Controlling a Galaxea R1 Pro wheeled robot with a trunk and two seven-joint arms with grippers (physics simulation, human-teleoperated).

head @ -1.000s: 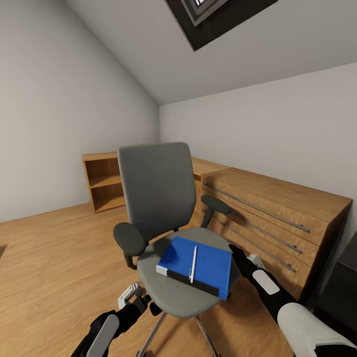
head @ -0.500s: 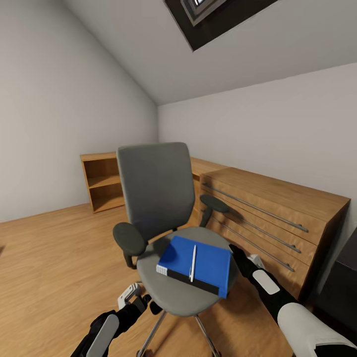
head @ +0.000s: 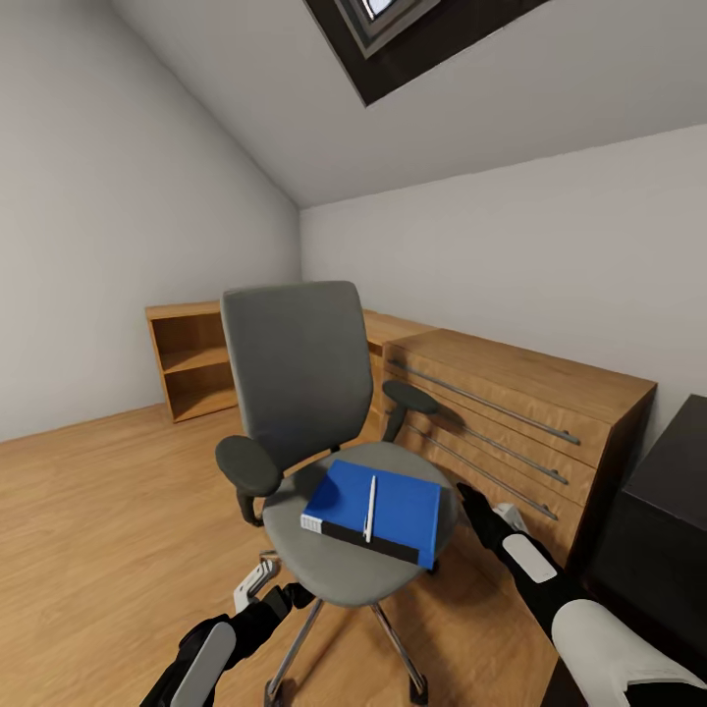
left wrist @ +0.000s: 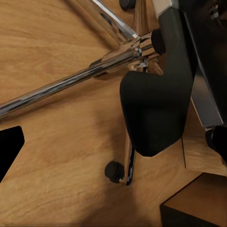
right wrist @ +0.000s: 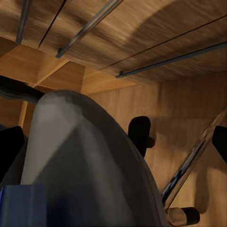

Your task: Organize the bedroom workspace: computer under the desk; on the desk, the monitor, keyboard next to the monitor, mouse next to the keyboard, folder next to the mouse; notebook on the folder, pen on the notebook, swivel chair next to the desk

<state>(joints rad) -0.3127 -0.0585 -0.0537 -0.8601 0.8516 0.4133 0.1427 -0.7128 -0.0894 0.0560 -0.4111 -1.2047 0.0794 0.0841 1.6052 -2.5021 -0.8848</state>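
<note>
The grey swivel chair point(head: 295, 378) stands in the middle of the head view. On its seat lies the blue folder point(head: 383, 501), with the thin white pen point(head: 371, 509) on top of it. My left gripper point(head: 283, 592) hangs open, low beside the seat's front left, over the chrome base point(left wrist: 71, 82). Beside the seat's right edge my right gripper point(head: 473, 507) is open, with the seat point(right wrist: 85, 156) and a corner of the folder point(right wrist: 21, 203) between its fingers. The notebook, monitor, keyboard, mouse and computer are out of view.
A wooden chest of drawers point(head: 511, 403) with long metal handles runs along the wall right behind the chair. At the back left is an open wooden shelf point(head: 191, 358). A black furniture block point(head: 658, 511) stands at the right edge. Wooden floor point(head: 98, 491) spreads to the left.
The whole picture has shifted left, so the camera has moved; more of the black block and the chair's base show. Both arms sit at the same places in the view.
</note>
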